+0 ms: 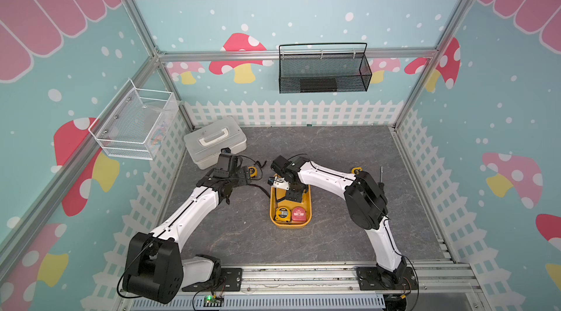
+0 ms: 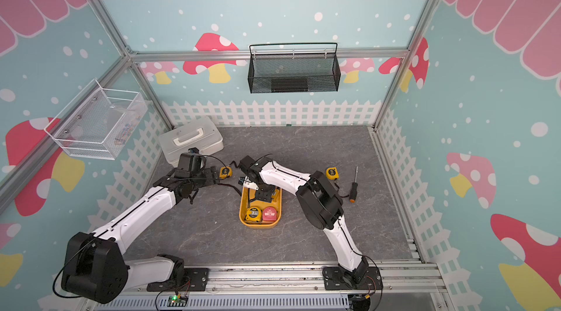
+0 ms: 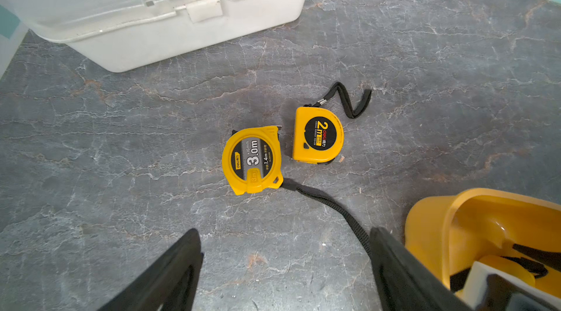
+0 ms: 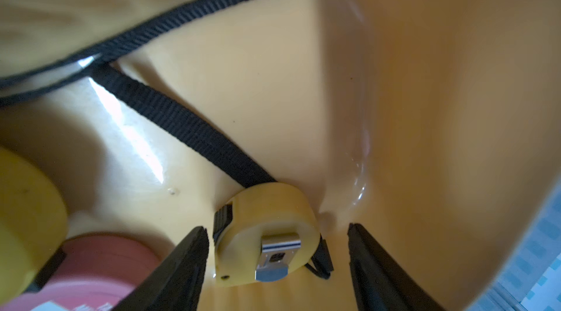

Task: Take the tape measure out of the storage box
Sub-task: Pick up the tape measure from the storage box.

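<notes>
The yellow storage box sits mid-table. At its near end lie a yellow tape measure marked 3 m and a pink one. My right gripper reaches down into the far end. In the right wrist view it is open around a small yellow tape measure that lies clip-up on the box floor, with a clear gap on one side. My left gripper is open above bare table, left of the box. Two yellow tape measures lie just beyond it.
A white lidded case stands at the back left. Right of the right arm lie another yellow tape measure and a screwdriver. A black mesh basket and a white wire basket hang on the walls.
</notes>
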You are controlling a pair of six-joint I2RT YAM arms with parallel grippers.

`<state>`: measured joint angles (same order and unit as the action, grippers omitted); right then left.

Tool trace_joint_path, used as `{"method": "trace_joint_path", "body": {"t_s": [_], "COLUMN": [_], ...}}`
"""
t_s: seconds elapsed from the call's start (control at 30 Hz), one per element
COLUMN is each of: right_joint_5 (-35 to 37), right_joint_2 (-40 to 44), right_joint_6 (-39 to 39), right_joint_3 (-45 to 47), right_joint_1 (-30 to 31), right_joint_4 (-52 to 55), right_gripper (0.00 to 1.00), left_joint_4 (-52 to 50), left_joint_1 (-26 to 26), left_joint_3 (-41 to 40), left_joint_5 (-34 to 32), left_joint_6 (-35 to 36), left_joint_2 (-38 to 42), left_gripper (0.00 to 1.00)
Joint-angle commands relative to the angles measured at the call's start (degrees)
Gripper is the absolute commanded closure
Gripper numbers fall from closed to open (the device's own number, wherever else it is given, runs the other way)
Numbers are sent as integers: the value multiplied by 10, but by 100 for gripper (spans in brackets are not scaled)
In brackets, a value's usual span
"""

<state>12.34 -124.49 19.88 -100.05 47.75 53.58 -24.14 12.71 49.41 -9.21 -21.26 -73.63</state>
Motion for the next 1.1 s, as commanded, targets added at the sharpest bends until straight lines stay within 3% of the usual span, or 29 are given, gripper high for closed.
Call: {"method": "trace_joint_path", "body": {"t_s": [0.0, 0.5, 1.07], "right_joint_5": [-30, -53, -63], "right_joint_2": [-7, -34, -28], "right_joint_6": [5, 3, -6], "right_joint_3": [-9, -8, -6], "right_joint_1": [-9, -21, -26], "right_joint_4": [15, 32, 34], "right_gripper": [25, 26, 49], "left_joint_4": [5, 5, 5], "left_joint_1": [-5, -5, -6], "left_joint_3": [-4, -3, -3], "left_joint_5": [3, 4, 1], "left_joint_6": [-8, -8, -8], "left_joint_2": [7, 2, 2], "left_gripper": [12, 12, 12]}}
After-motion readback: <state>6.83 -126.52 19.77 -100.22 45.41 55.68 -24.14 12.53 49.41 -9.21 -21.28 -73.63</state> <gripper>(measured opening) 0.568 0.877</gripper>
